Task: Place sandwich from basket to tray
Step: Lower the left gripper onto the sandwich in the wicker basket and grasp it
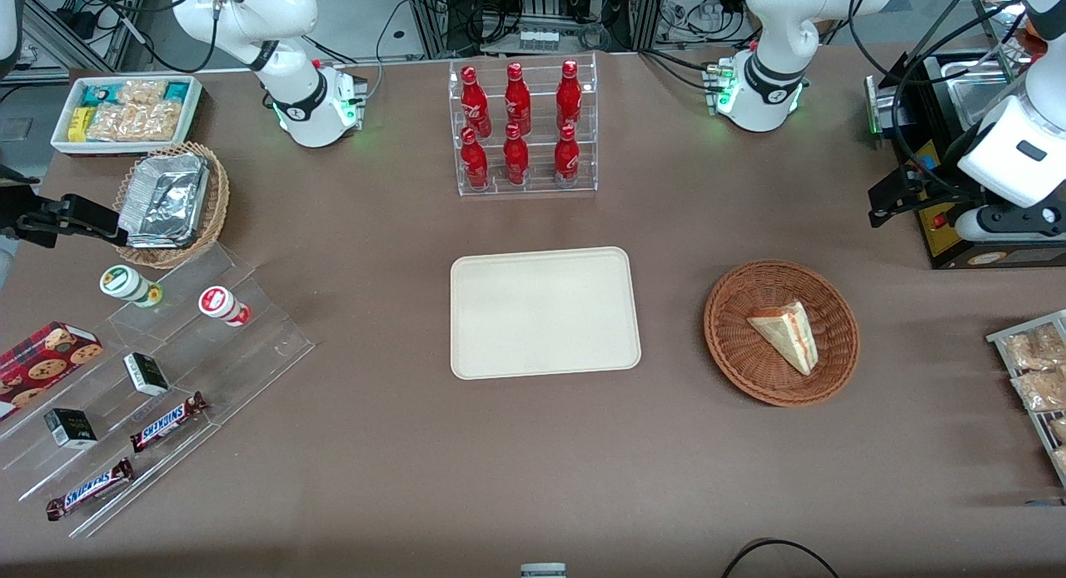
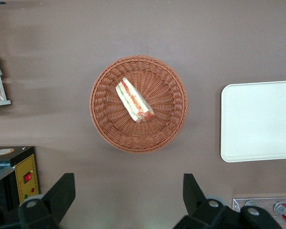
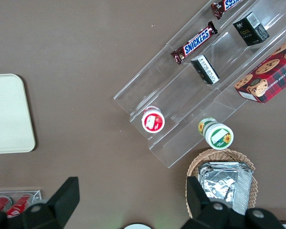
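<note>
A: Where is the sandwich (image 2: 135, 101)?
B: Lying in the basket (image 2: 104, 125), beside the tray (image 1: 500, 357). The gripper (image 2: 127, 200) hangs high above the basket, fingers spread apart.
A: The risk?
B: The soft wedge could squash or slip if pinched off-center.

Left arm raised, wrist pointing straight down; hand (image 2: 126, 195) held high, fingers (image 2: 62, 193) spread wide, holding nothing.

The sandwich (image 1: 785, 332) lies in the basket (image 1: 733, 345) at right of frame; tray (image 1: 545, 312) centre; gripper (image 1: 895, 196) upper right.
</note>
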Motion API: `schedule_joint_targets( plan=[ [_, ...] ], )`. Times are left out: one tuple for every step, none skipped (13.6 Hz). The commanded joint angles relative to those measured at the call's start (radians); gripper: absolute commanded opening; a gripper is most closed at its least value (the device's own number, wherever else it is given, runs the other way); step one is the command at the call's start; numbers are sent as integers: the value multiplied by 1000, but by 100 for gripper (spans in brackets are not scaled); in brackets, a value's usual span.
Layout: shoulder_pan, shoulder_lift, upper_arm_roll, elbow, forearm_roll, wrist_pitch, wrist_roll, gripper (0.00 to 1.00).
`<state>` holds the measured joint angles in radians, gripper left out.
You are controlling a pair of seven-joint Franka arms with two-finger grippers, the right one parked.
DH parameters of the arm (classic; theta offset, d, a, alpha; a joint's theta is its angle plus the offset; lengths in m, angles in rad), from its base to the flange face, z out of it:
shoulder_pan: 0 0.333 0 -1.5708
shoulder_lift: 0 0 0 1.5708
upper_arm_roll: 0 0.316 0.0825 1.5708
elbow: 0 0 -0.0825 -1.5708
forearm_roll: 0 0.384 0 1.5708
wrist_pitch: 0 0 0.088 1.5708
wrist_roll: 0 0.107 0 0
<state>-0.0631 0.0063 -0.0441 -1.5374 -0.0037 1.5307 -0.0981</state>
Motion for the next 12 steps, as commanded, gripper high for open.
schedule_joint_targets(
  plan=[
    [0,6,3,26,-4,-30,4,100],
    [0,7,3,26,-6,-31,-2,100],
    [-1,14,3,26,-4,-26,-5,100],
    [-1,24,3,19,8,-18,-6,100],
    [0,38,3,11,31,-15,-20,100],
    [-1,64,3,-1,40,-6,-46,100],
    [-1,76,3,-30,47,20,-81,100],
    [-3,73,1,-85,65,76,-112,100],
    [-4,66,1,-154,70,145,-141,100],
    [-4,63,1,-220,70,217,-175,100],
    [-4,60,1,-281,70,291,-230,100],
    [-6,52,0,-346,70,378,-305,100]
  ],
)
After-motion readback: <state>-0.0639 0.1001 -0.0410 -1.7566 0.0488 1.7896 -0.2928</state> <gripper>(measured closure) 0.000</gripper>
